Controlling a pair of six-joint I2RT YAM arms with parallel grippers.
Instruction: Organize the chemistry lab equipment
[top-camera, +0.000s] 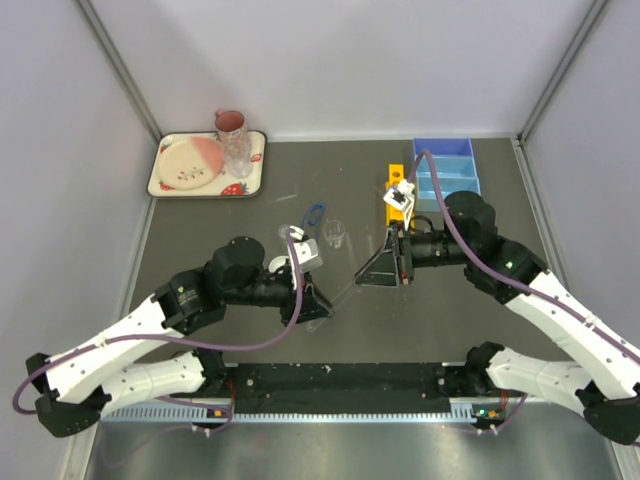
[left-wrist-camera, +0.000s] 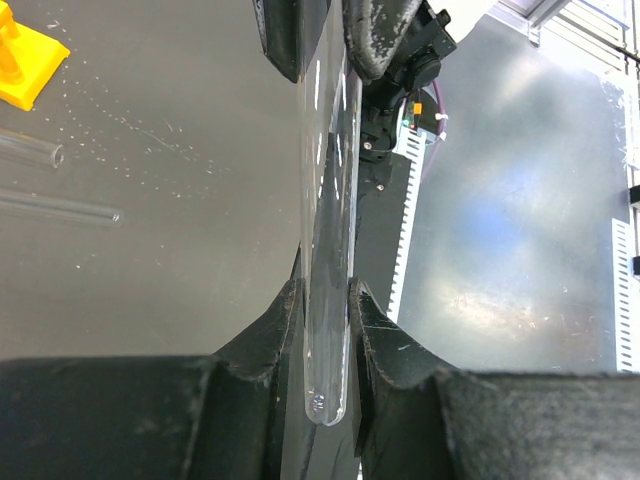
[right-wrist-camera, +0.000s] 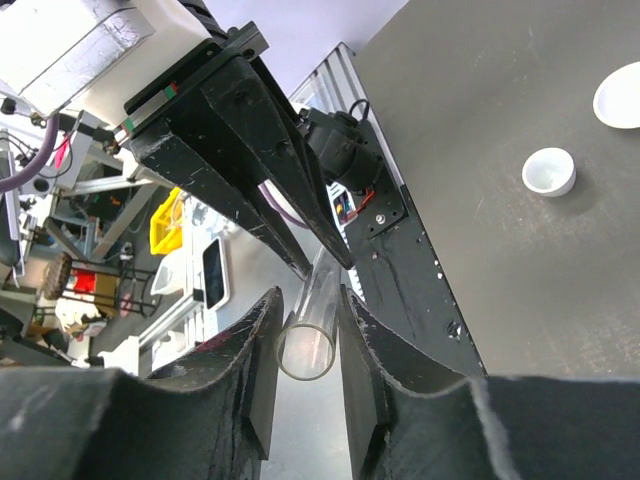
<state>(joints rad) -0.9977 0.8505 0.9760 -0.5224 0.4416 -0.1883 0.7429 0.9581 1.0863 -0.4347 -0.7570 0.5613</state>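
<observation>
Glass tube (left-wrist-camera: 328, 250) hangs over the middle of the dark grey, speckled tabletop (top-camera: 200, 220), pinched at both ends. The left hand (left-wrist-camera: 325, 290) clamps its rounded end, and the right hand (right-wrist-camera: 310, 300) grips its open mouth. Pale walls (top-camera: 350, 60) box in the tabletop, and a blue tray (top-camera: 450, 150) sits at the far right corner.

Left gripper (left-wrist-camera: 325, 298) clamping tube (left-wrist-camera: 327, 200) just above its rounded closed end, fingers pressing on both sides. Tube running straight up frame. Right gripper (left-wrist-camera: 330, 40) closing on tube's far end, fingers touching both sides. Loose tubes (left-wrist-camera: 60, 207) lying side by side on table (left-wrist-camera: 180, 130), left. Rack (left-wrist-camera: 25, 60) corner showing top left.
</observation>
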